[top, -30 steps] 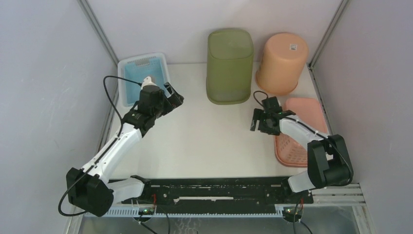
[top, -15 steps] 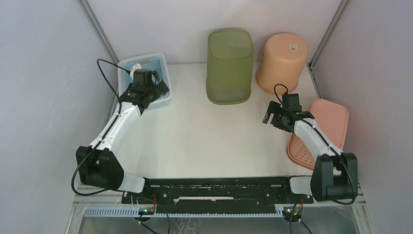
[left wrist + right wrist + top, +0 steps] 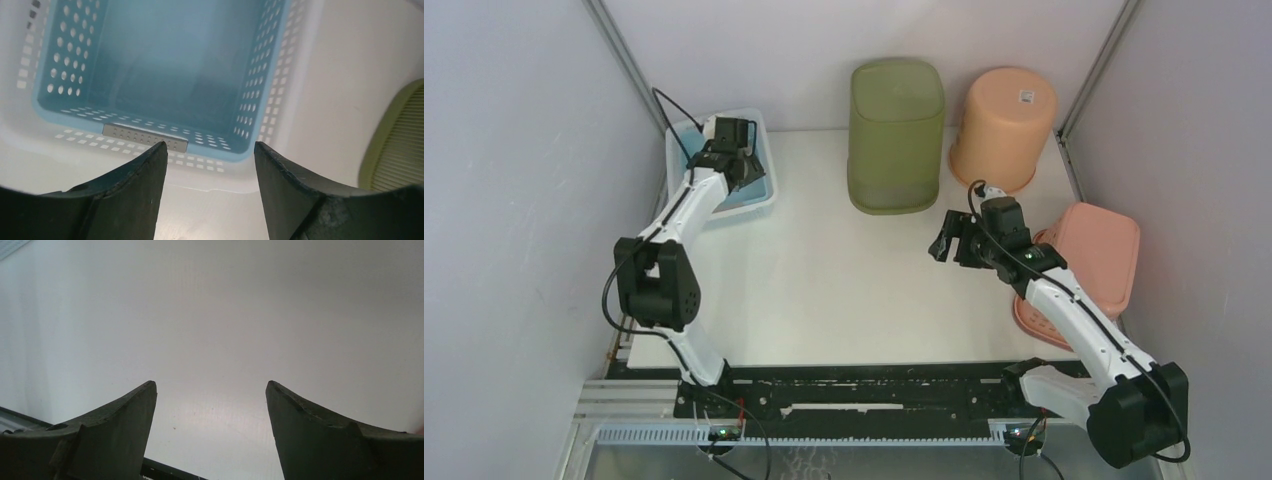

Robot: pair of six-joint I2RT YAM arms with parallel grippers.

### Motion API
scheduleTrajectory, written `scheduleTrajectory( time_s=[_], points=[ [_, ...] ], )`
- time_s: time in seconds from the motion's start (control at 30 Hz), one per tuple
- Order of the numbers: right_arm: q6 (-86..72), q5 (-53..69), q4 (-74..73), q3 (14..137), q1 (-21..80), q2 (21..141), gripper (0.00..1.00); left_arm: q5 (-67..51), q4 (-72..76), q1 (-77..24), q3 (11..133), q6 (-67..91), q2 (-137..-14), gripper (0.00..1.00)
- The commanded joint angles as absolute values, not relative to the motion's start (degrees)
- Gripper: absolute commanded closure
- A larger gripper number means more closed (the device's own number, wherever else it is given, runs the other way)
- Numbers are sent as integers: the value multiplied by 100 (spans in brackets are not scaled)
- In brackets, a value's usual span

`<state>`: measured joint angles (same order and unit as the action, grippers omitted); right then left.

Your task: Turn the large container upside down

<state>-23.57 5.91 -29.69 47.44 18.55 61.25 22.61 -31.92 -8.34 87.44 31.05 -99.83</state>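
A tall olive-green container (image 3: 895, 135) stands at the back middle with its closed end up; its ribbed edge shows in the left wrist view (image 3: 400, 145). An orange bucket (image 3: 1004, 125) stands beside it, closed end up. My left gripper (image 3: 746, 172) is open and empty over a blue basket (image 3: 724, 170), which is nested in a white one; the left wrist view shows the blue basket (image 3: 165, 65) just beyond the gripper (image 3: 207, 150). My right gripper (image 3: 944, 245) is open and empty above bare table, as the right wrist view (image 3: 211, 387) shows.
A pink mesh basket (image 3: 1089, 270) is upside down by the right wall, under my right arm. The white outer basket (image 3: 210, 172) sits in the back left corner. Grey walls close in both sides and the back.
My left arm has swung to the back left, over the blue basket. The pink basket has shifted toward the right wall. My right gripper pulled away from it, back over the table.
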Motion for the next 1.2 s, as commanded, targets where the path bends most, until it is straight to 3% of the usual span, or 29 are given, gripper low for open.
scheduleTrajectory(
  time_s=[0.0, 0.13, 0.57, 1.17],
  points=[
    [-2477, 734, -2823, 4848, 2068, 6020, 12, 2436, -3372, -841, 8698, 3064, -10189, 31],
    [-2457, 727, -2844, 4837, 2222, 6040, 12, 2428, -3271, -851, 8275, 3240, -10120, 23],
    [-2566, 768, -2961, 4731, 2508, 5585, 12, 2307, -3307, -1032, 7578, 3256, -9831, 22],
    [-2586, 803, -3129, 4591, 2637, 5104, 12, 2652, -3321, -3223, 5276, 4084, -7952, 20]
  ],
)
